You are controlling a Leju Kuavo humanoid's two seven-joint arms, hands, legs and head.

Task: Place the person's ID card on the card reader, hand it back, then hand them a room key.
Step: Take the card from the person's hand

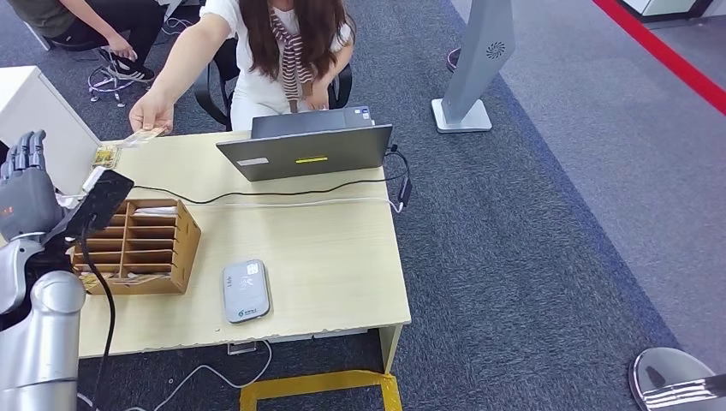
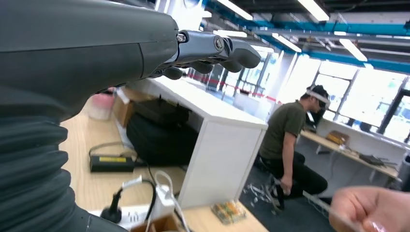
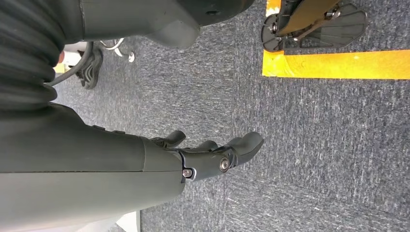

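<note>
Head view has our left hand [image 1: 24, 184] up, spread and empty, well short of what looks like the ID card [image 1: 141, 137] the person's hand [image 1: 152, 111] offers, so we risk fumbling the handover.

Head view: looked down from high at the desk [image 1: 325, 257], left hand [image 1: 26, 184] raised nearby. Left wrist view: sat close behind that hand [image 2: 212, 50], faced past it across the same desk [image 2: 92, 145]. Right wrist view: aimed beyond the right hand [image 3: 212, 154] at carpet [image 3: 314, 145].
</note>
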